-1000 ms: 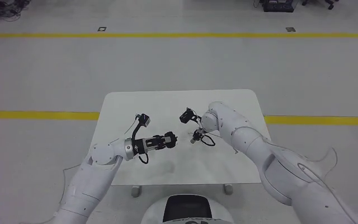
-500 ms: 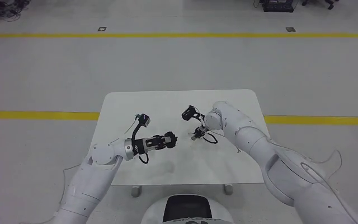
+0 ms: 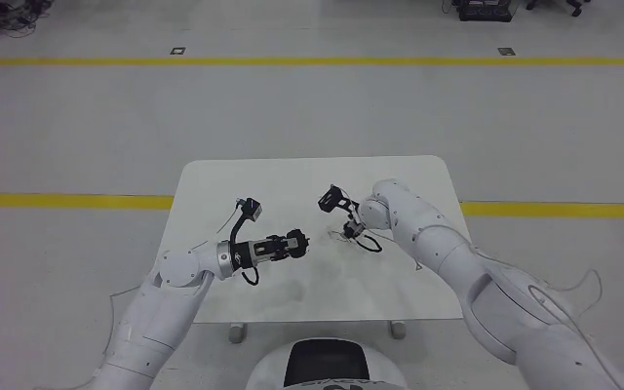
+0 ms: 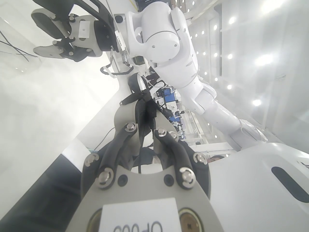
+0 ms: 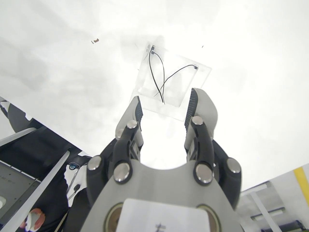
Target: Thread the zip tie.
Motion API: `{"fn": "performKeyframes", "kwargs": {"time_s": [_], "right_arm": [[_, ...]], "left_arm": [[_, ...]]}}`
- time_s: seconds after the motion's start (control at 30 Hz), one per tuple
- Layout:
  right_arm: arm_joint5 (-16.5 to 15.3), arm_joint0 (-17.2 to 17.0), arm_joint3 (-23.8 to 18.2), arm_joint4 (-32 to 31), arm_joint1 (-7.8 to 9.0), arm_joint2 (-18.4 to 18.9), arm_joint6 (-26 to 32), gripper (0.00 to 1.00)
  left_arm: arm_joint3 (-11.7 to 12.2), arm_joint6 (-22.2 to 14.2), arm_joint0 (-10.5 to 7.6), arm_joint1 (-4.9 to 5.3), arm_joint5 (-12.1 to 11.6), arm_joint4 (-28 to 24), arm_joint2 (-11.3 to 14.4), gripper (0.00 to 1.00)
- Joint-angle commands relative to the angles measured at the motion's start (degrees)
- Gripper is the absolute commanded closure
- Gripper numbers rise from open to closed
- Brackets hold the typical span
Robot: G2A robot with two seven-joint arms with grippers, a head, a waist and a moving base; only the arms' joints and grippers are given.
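My right gripper (image 5: 165, 103) gapes wide, facing a clear square tray (image 5: 205, 72) of thin black zip ties (image 5: 150, 71); my left gripper (image 4: 144, 109) pinches a black strip (image 4: 145, 97), possibly a tie.

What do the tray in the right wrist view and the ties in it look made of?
Tray: clear and glossy, plastic or glass; the white table shows through it and its edges catch light. Zip ties: thin black flexible plastic, probably nylon; they lie in curves, each with a small head.
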Motion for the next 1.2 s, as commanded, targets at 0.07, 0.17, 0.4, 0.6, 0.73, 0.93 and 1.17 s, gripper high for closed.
{"fn": "performKeyframes", "kwargs": {"time_s": [0.07,0.17,0.4,0.6,0.73,0.93,1.17], "right_arm": [[0.01,-0.16,1.34,-0.41,-0.63,-0.25,-0.65,0.61],[0.01,-0.20,2.72,-0.04,-1.28,-0.61,-1.26,0.62],[0.01,-0.02,5.57,0.69,-2.86,-2.38,-3.54,0.69],[0.01,0.55,8.60,0.91,-4.16,-3.94,-5.13,0.71],[0.01,0.75,10.91,0.88,-5.31,-4.57,-6.26,0.74],[0.01,0.96,14.42,0.98,-7.06,-5.27,-7.90,0.83],[0.01,1.42,17.88,0.62,-8.79,-5.86,-9.64,0.91]], "left_arm": [[0.00,0.00,0.00,0.00,0.00,0.00,0.00,1.00],[0.00,0.00,0.00,0.00,0.00,0.00,0.00,1.00],[0.00,0.00,0.00,0.00,0.00,0.00,0.00,1.00],[0.00,0.00,0.00,0.00,0.00,0.00,0.00,1.00],[0.00,0.00,0.00,0.00,0.00,0.00,0.00,1.00],[0.00,0.00,0.00,0.00,0.00,0.00,0.00,1.00],[0.00,0.00,0.00,0.00,0.00,0.00,0.00,1.00]]}}
